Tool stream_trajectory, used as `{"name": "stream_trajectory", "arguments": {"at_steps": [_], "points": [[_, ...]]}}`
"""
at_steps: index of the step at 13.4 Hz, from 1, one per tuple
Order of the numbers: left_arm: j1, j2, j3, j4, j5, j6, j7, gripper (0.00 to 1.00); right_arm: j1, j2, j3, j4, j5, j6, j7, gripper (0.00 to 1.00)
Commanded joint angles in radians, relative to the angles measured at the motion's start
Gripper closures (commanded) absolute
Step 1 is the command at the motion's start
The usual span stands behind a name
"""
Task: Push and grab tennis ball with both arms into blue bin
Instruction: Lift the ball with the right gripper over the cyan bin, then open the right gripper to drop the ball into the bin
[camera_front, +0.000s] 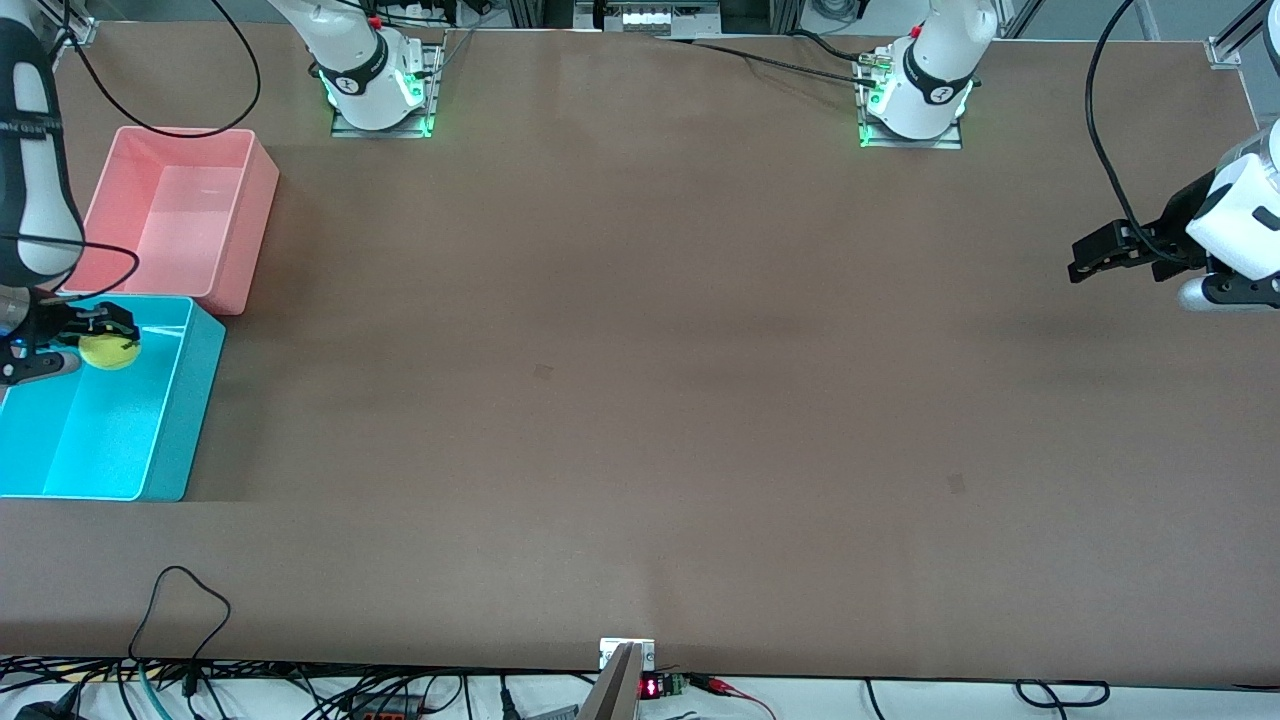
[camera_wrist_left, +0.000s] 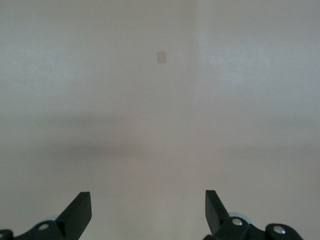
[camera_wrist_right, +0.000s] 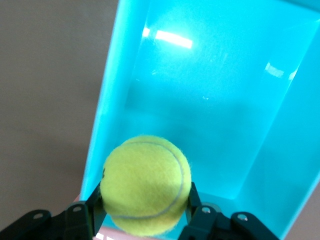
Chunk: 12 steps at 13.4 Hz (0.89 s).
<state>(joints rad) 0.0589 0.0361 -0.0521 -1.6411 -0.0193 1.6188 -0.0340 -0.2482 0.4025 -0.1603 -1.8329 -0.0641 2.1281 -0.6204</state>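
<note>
Surface: brown matte tabletop (camera_front: 640, 400), wide and flat, with both arm bases mounted along the edge farthest from the front camera.
Cables: black leads (camera_front: 180, 600) trail over the table edge nearest the front camera.
Blue bin: rectangular turquoise-blue plastic tub (camera_front: 190, 400) with straight walls, at the right arm's end of the table, nearer to the front camera than the pink tub.
Pink bin: rectangular pink plastic tub (camera_front: 250, 210), just beside the blue bin, on the side toward the arm bases.
Tennis ball: small fuzzy yellow-green ball (camera_front: 108, 350) with a curved seam, held in the air over the blue bin's interior, near the bin's end that adjoins the pink bin. In the right wrist view the ball (camera_wrist_right: 146, 185) sits between the two black fingers with the bin floor (camera_wrist_right: 215, 115) below it.
Right gripper: black two-finger tool (camera_front: 95, 335) clamped on the tennis ball, one finger pressing each side; it hangs over the blue bin.
Left gripper: black two-finger tool (camera_front: 1095, 255) spread wide and holding nothing, over bare tabletop at the left arm's end of the table. The left wrist view shows its fingertips (camera_wrist_left: 80, 210) well apart above plain brown surface.
Left arm: waiting.
</note>
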Motion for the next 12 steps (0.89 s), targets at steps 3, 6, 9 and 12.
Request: {"name": "stream_trajectory", "arguments": {"at_steps": [3, 6, 9, 12], "points": [[-0.002, -0.002, -0.003, 0.006, 0.022, -0.008, 0.005, 0.0, -0.031, 0.091, 0.008, 0.007, -0.003, 0.067, 0.056, 0.93], [-0.001, -0.002, -0.003, 0.006, 0.022, -0.008, 0.005, 0.0, -0.033, 0.14, 0.008, 0.006, 0.033, 0.09, 0.056, 0.9], [-0.002, -0.002, -0.005, 0.006, 0.022, -0.005, 0.003, 0.0, -0.04, 0.156, 0.008, -0.003, 0.033, 0.079, 0.056, 0.84], [-0.002, -0.004, -0.005, 0.006, 0.021, -0.008, 0.005, 0.0, -0.046, 0.159, 0.007, -0.006, 0.033, 0.076, 0.056, 0.69]]}}
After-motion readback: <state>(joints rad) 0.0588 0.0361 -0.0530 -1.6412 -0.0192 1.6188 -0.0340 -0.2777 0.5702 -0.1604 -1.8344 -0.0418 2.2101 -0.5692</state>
